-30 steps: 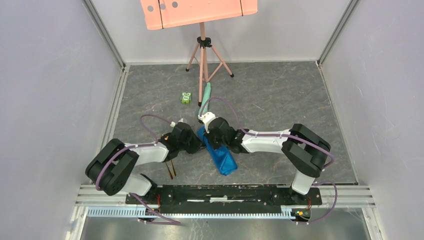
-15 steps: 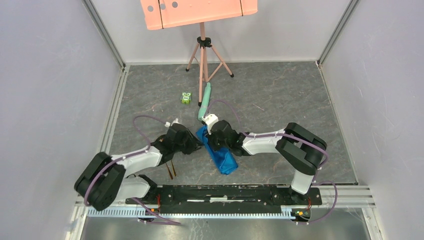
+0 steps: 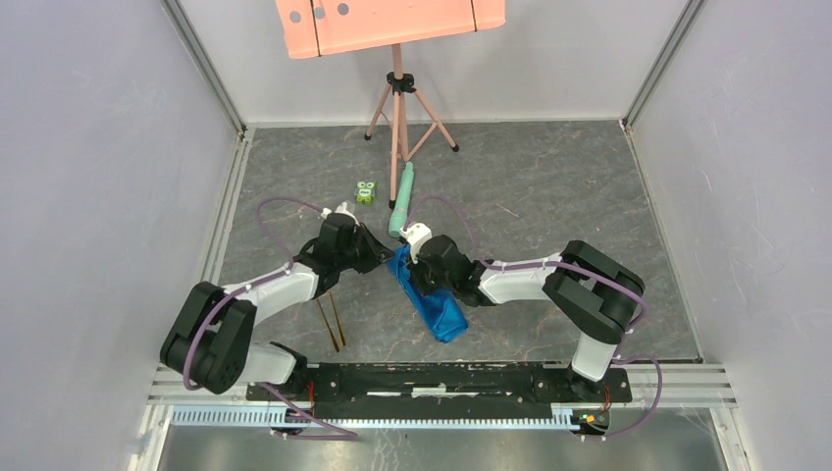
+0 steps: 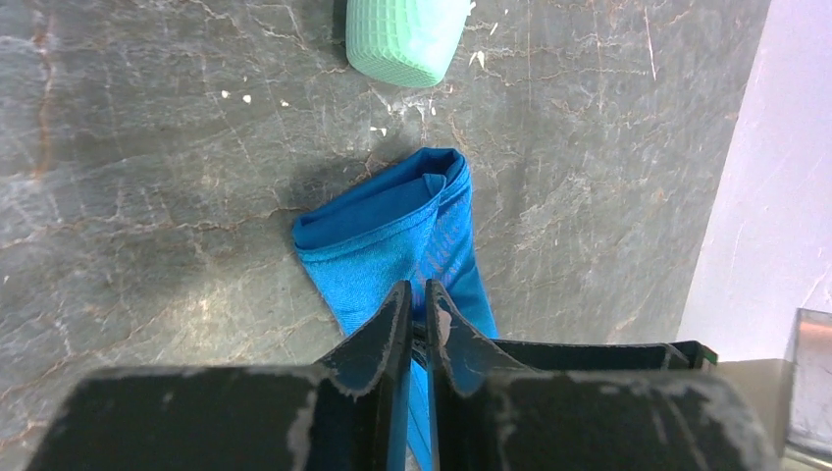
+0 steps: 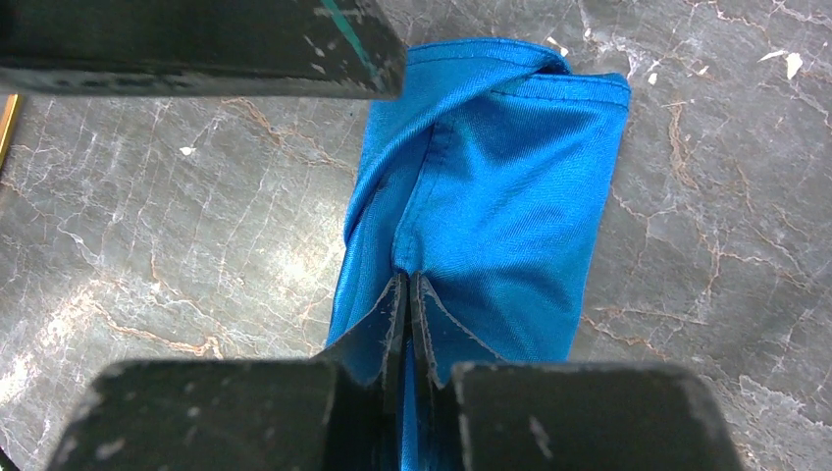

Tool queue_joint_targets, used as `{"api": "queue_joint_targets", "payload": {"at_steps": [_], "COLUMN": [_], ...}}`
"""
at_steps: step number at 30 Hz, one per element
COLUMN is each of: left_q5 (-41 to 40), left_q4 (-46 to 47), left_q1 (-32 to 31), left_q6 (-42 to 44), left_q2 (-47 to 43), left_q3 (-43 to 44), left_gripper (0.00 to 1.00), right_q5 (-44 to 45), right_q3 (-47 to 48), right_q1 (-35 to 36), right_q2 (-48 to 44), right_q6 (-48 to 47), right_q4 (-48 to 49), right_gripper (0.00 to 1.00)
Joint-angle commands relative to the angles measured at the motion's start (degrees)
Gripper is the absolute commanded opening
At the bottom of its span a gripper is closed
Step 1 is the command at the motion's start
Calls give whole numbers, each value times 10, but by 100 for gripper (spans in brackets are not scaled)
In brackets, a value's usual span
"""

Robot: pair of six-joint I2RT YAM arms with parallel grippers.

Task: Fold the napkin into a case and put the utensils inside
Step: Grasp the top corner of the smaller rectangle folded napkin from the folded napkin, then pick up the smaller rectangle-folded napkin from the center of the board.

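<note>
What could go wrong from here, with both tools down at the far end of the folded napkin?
1. The right tool is pinching a pucker of the napkin; pulling could drag the folds open.
2. The left tool, nearly closed, sits close beside it over the same end, so they might collide.
3. The utensils lie right by the left arm; a sweep could scatter them.

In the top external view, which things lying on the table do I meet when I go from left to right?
gold fork and spoon → small green toy → blue napkin. The pale green tube overlaps the napkin's span, so it is left out.
</note>
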Motion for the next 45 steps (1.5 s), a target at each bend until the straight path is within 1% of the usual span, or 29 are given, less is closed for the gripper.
{"api": "queue_joint_targets", "payload": {"at_steps": [1,7,11,13,17,19,21,23,26,29,32,38,42,43,45], "left_q5": [34,67,74,56,23,22,22,24,24,24,23,25,23,23,24], "left_q4": [77,146,156,141,95,90,89,90,87,80,75,64,61,60,55], "left_q1": [1,-2,-1,-1,3,5,5,6,6,6,6,6,6,6,6], "left_q6": [41,24,17,17,30,33,30,30,30,33,34,34,37,39,46], "left_q2": [30,99,155,165,173,179,180,181,178,175,171,171,165,164,158], "left_q3": [17,17,18,18,18,17,12,11,12,18,21,26,25,24,28], "left_gripper": [15,11,8,5,2,2,2,2,2,2,2,2,2,2,3], "right_q5": [-8,-15,-20,-22,-29,-28,-19,-1,29,49,76,175,219,230,247], "right_q3": [-14,-12,-5,0,3,5,9,10,16,22,34,56,37,37,40], "right_q1": [-2,-2,-1,0,9,18,27,35,48,61,72,103,112,112,112], "right_q2": [-5,-3,-5,-11,-39,-53,-63,-66,-62,-58,-41,0,15,24,37], "right_q6": [-11,-9,-13,-17,-21,-26,-36,-47,-58,-60,-59,-67,-67,-61,-51], "right_q4": [-18,-12,-23,-34,-64,-76,-85,-88,-93,-93,-103,-132,-111,-114,-123], "right_gripper": [7,8,10,12,25,35,47,56,61,62,61,56,54,51,38]}}
